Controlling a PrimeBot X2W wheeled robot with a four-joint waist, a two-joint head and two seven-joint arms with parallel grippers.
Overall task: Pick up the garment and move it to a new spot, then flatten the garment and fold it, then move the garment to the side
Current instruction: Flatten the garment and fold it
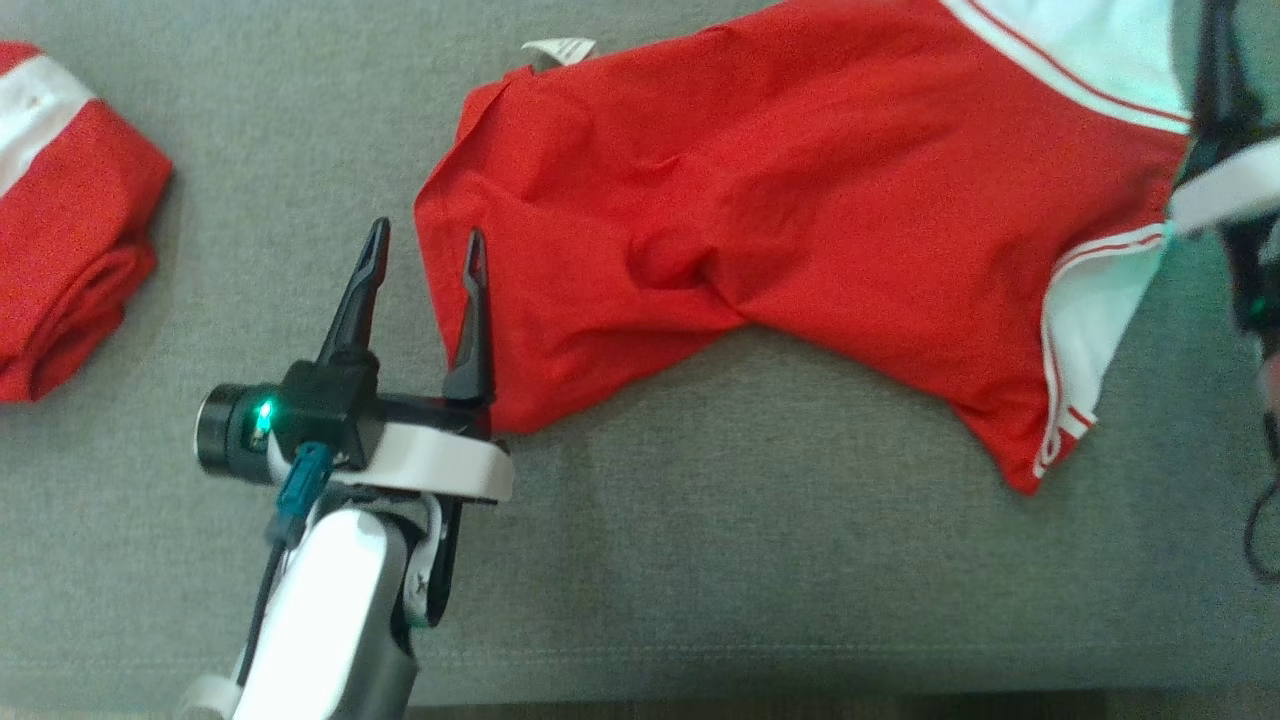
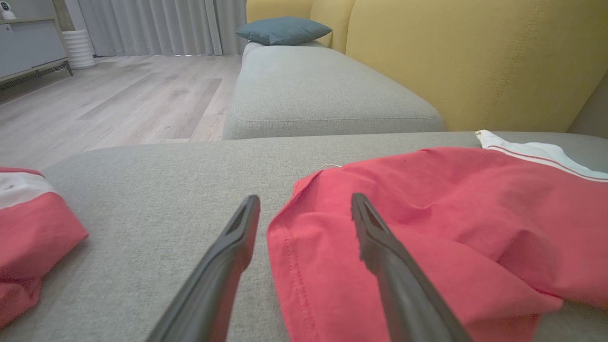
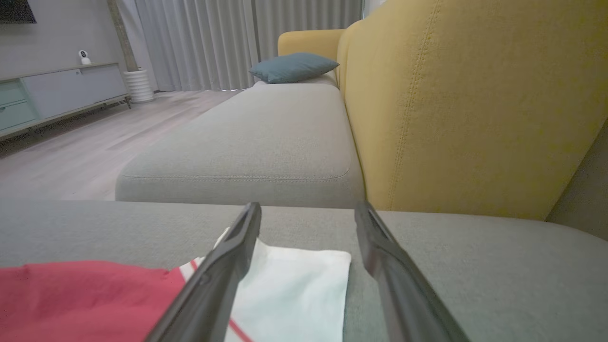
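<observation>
Grey sofa cushion (image 1: 700,600) carries the garment (image 1: 780,220) — red, rumpled, spread wide, with white red-striped trim at its right end. My left gripper (image 1: 427,235) stands open astride its left hem; my right gripper (image 3: 308,209) — open too — hovers over the white trim.
</observation>
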